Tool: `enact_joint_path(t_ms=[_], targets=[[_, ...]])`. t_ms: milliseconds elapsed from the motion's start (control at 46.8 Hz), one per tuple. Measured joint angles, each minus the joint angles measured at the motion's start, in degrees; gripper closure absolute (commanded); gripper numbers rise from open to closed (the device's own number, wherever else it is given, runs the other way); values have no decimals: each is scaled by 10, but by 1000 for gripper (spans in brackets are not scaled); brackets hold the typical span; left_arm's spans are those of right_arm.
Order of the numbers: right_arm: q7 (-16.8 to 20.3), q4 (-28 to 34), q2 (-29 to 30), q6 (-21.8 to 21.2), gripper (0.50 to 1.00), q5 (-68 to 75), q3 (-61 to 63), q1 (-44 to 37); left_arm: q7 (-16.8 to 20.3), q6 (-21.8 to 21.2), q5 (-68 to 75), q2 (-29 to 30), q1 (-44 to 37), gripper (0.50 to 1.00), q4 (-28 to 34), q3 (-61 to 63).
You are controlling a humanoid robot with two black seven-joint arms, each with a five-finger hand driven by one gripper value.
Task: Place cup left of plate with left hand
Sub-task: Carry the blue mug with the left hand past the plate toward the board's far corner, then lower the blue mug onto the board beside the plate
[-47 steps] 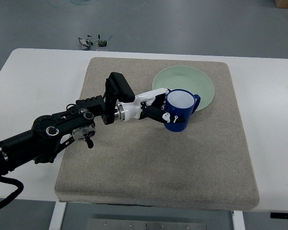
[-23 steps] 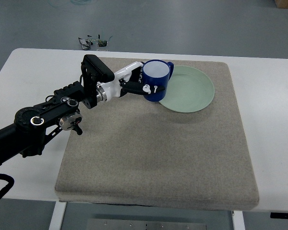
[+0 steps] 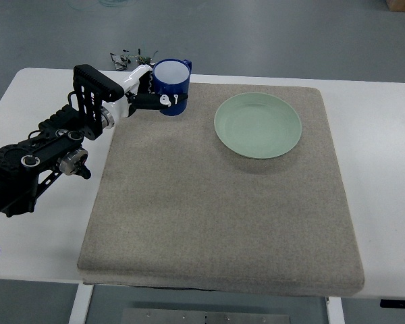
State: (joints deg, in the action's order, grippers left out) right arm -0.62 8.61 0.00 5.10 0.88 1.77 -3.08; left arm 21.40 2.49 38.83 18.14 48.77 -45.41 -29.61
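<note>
A dark blue cup with a white inside hangs upright over the far left corner of the grey mat, its handle pointing right. My left hand is shut on its left side, with the black arm reaching in from the left edge. The pale green plate lies on the mat to the right of the cup, well apart from it. Whether the cup's base touches the mat is hidden from view.
The mat lies on a white table. A small tangle of dark parts sits at the table's far edge just behind the cup. Grey floor lies beyond.
My left hand has carried the cup up and to the left, from over the plate's left rim to the mat's far left corner. The plate now shows whole.
</note>
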Motion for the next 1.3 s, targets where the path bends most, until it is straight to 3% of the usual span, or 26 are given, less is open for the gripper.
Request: enact_joint_path(t_ms=[877,1176,1305], targets=[[0,0,0,0,566,0,0,0,43,0,0,-6,-45,799,68,-23],[0,0,0,0,566,0,0,0,44,0,-1,-7,-55,724,69,-24],[0,0,0,0,566,0,0,0,44,-3,-2,-8,-56,637,69,-25]])
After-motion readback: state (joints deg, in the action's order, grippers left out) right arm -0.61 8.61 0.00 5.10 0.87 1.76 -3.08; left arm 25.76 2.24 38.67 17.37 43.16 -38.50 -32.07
